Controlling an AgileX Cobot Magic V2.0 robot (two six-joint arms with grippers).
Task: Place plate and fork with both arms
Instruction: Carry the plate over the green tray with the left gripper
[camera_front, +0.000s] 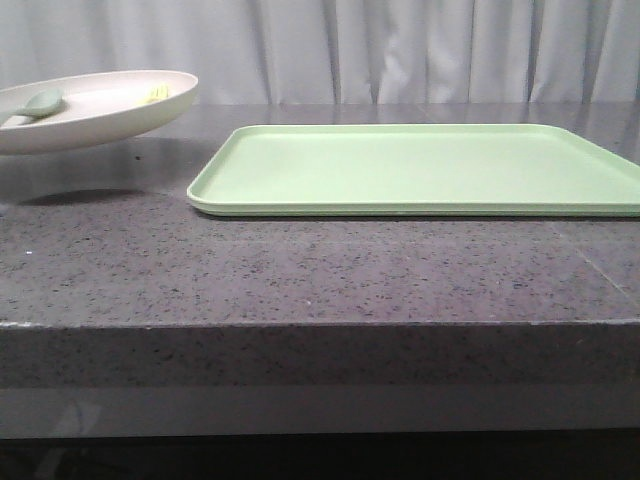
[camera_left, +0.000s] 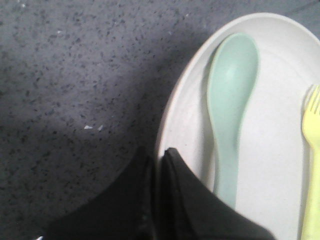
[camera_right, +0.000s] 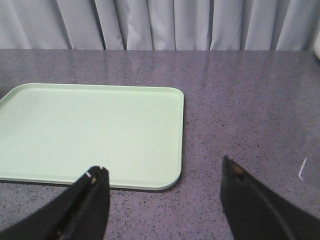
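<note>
The left gripper (camera_left: 159, 165) is pinching the plate's (camera_front: 110, 115) rim, holding it up off the table (camera_front: 300, 270). The tray (camera_front: 420, 165) is lying at three o'clock from the plate. The fork (camera_left: 312, 165) is riding inside the plate beside a spoon (camera_left: 231, 100). The right gripper (camera_right: 165, 200) is hanging wide apart, holding nothing.

The right gripper (camera_right: 165, 200) shows at the bottom of the frame with its two dark fingers (camera_right: 90, 207) spread wide and nothing between them. A light-green tray (camera_right: 90, 132) lies flat on the speckled grey table (camera_right: 245, 110), filling the left half, and pale curtains (camera_right: 160, 22) hang along the top.
</note>
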